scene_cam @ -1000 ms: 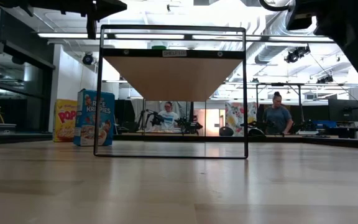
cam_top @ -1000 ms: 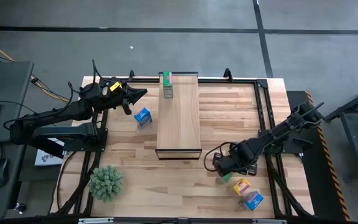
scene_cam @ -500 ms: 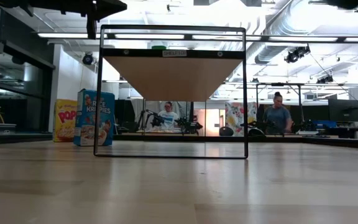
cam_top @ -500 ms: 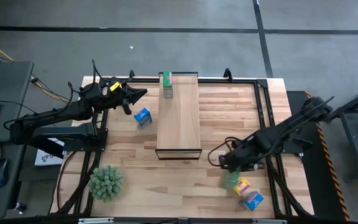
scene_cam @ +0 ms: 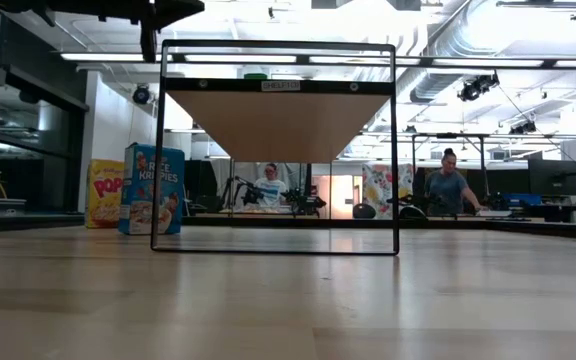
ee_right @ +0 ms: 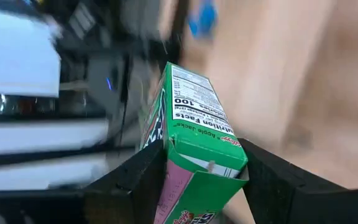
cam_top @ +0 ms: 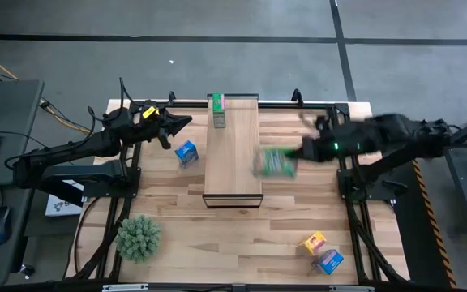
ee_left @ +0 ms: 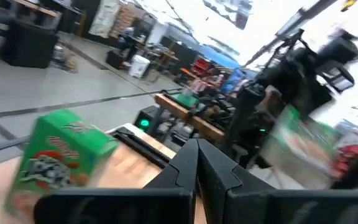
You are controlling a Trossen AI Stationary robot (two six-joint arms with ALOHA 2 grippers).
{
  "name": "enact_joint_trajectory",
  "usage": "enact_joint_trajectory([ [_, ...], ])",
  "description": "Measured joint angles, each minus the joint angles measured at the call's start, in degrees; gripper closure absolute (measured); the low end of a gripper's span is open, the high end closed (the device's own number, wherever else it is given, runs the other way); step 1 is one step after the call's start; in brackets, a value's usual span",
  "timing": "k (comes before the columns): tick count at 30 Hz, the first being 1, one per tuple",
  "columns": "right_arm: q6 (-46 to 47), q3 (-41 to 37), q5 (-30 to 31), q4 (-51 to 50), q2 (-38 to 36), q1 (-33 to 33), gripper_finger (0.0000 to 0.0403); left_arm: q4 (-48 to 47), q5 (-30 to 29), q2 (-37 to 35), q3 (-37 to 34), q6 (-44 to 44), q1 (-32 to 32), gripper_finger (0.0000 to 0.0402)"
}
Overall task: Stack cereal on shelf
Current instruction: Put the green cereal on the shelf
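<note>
On the slatted counter the shelf already carries one green cereal box at its far end. The right end effector clamps a second green box, apparently carrying it shelfward. The left end effector waits closed, far left.

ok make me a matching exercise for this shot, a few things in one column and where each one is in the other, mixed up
Things:
1. green box
2. second green box
3. blue box
4. plant ball

Places:
A. on the table between the left pincer and the shelf
B. held in the right pincer, by the shelf's right edge
C. near the table's front left corner
D. standing at the far end of the shelf

Pairs: 1-D, 2-B, 3-A, 4-C

The left pincer waits shut at the table's far left.
</note>
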Motion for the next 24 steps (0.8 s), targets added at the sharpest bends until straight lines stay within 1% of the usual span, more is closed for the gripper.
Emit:
enact_joint_trajectory([
  [2,-8.7,4.2,-0.6,0.1,2.7,-5.5,0.0217,1.6,1.9,0.0,0.0,-0.2,0.0,0.0401],
  [3,-13.1,6.7,-1.9,-0.1,4.6,-8.5,0.0217,2.8,3.1,0.0,0.0,-0.2,0.0,0.0401],
  [6,-25.7,14.8,-7.5,-0.6,11.4,-16.8,0.0217,7.6,5.3,0.0,0.0,-1.6,0.0,0.0401],
  [8,-32.6,20.9,-11.5,-2.8,16.5,-21.7,0.0217,10.9,6.1,0.0,0.0,-3.6,0.0,0.0401],
  [11,-40.5,29.8,-16.3,-10.0,24.5,-27.9,0.0217,15.3,6.1,0.0,0.0,-6.0,0.0,0.0401],
  [13,-44.6,35.0,-18.0,-16.5,29.8,-31.0,0.0217,17.6,6.0,0.0,0.0,-7.8,0.0,0.0401],
  [17,-51.6,43.1,-18.7,-28.4,38.9,-35.0,0.0217,20.5,5.1,0.0,0.0,-10.5,0.0,0.0401],
  [19,-53.9,43.9,-19.1,-30.3,41.7,-36.1,0.0217,21.5,4.2,0.0,0.0,-11.3,0.0,0.0401],
  [22,-56.0,40.7,-22.1,-29.5,43.1,-37.2,0.0217,22.3,3.0,0.0,0.0,-11.7,0.0,0.0401],
  [24,-56.9,39.6,-22.9,-29.4,43.9,-37.5,0.0217,22.2,2.5,0.0,0.0,-11.7,0.0,0.0401],
])
